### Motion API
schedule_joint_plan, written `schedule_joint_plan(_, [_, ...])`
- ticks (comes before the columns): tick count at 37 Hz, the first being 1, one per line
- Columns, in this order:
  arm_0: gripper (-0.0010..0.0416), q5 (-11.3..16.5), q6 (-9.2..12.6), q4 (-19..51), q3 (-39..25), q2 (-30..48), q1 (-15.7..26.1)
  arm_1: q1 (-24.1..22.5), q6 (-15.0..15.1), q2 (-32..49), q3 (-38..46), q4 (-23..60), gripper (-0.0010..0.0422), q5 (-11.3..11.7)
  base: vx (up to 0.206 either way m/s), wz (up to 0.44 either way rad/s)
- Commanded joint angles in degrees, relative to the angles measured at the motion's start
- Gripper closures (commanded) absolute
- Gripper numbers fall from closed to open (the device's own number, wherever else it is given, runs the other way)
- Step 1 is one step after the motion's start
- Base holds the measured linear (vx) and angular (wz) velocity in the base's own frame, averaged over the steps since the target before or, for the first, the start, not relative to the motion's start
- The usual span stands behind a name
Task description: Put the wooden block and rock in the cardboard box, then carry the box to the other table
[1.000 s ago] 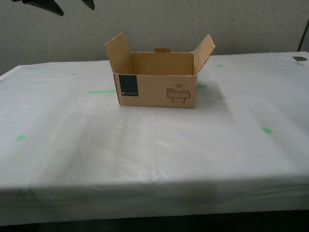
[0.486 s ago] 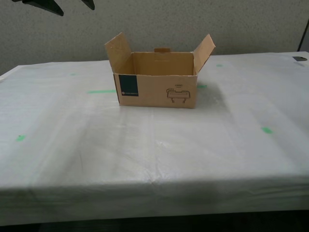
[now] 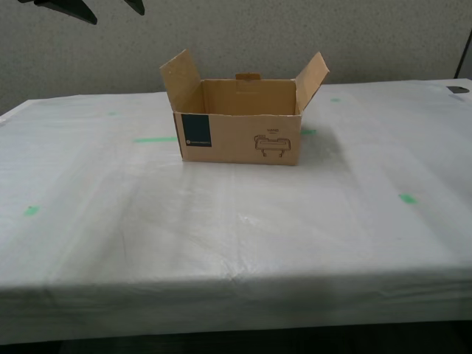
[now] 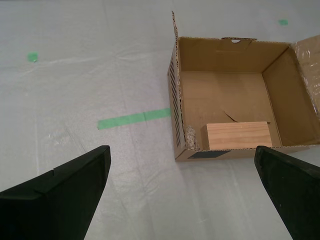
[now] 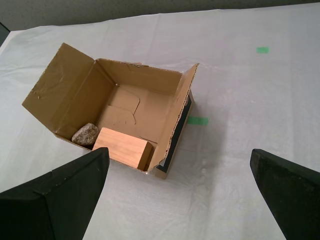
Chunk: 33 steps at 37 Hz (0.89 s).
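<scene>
In the exterior view the cardboard box [image 3: 240, 125] stood on the other table [image 3: 221, 228], flaps up, near the far edge at about twelve o'clock from table centre; no contents were visible from there. In the second wrist view my second gripper [image 4: 185, 192] hung above and clear of the box, jaws wide apart and empty, and the wooden block [image 4: 238, 135] lay inside against the labelled wall. In the first wrist view my first gripper [image 5: 180, 190] was likewise spread and empty; the rock [image 5: 85, 134] lay touching the block's end. Judged risk: a descending arm could nudge a raised flap and shift the box.
</scene>
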<state>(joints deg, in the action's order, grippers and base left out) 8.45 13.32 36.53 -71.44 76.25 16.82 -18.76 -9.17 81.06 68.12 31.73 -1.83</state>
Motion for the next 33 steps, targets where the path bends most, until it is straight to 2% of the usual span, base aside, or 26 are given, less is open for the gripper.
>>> schedule_joint_plan(1, [0.0012,-0.26,0.24,-0.09,-0.02,-0.04,0.02,-0.02,0.2,-0.02,0.02,-0.11,0.0018,-0.17,0.0,0.0])
schedule_joint_plan(33, [0.0012,-0.26,0.24,-0.09,-0.02,-0.04,0.02,0.0,0.2,-0.02,0.02,-0.11,0.0018,-0.17,0.0,0.0])
